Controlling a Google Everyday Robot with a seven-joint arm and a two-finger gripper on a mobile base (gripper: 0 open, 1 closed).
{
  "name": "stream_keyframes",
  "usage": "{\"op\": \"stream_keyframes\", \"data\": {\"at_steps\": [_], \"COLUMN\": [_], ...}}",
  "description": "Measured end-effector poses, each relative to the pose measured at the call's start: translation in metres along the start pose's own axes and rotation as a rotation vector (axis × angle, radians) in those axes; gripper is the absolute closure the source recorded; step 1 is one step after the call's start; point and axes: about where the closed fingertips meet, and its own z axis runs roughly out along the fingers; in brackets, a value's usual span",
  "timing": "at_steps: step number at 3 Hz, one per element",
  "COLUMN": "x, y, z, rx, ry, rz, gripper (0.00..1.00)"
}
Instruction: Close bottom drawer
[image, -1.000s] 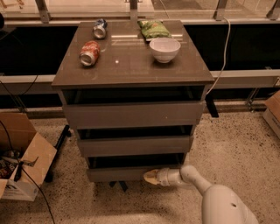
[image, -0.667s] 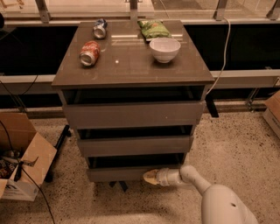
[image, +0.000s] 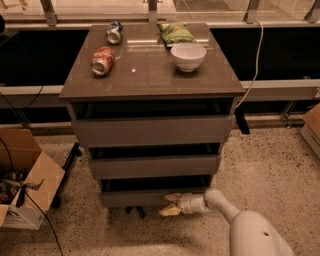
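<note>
Arm (image: 252, 232), white, enters from the lower right corner and reaches left, low over the speckled floor (image: 270, 165). Gripper (image: 171, 204) sits at the front of the bottom drawer (image: 135, 198), right of the panel's centre. Its two tan fingers (image: 173, 197) are spread apart, one above the other, with nothing between them. The upper finger overlaps the drawer's front panel and the lower one hangs just below the panel's lower edge. Actual contact cannot be judged.

Bottom drawer is the lowest and narrowest front of the cabinet, pulled out slightly, with a dark gap above its top edge. Middle drawer (image: 154, 166) and top drawer (image: 152, 131) stand above it, each wider than the one below and each with a dark gap above.

Cardboard box (image: 25, 180), flaps open, stands on the floor to the cabinet's left.

Cabinet top (image: 150, 75) carries a red can (image: 102, 60) lying on its side at left and a white bowl (image: 188, 56) at right. Farther back lie a second can (image: 114, 33) and a green snack bag (image: 175, 34).
</note>
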Motion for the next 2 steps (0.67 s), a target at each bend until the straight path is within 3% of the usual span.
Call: {"op": "stream_keyframes", "data": {"at_steps": [2], "x": [0.0000], "y": [0.0009], "z": [0.0012], "rx": [-0.002], "ry": [0.000], "rz": [0.000], "gripper": [0.00]}}
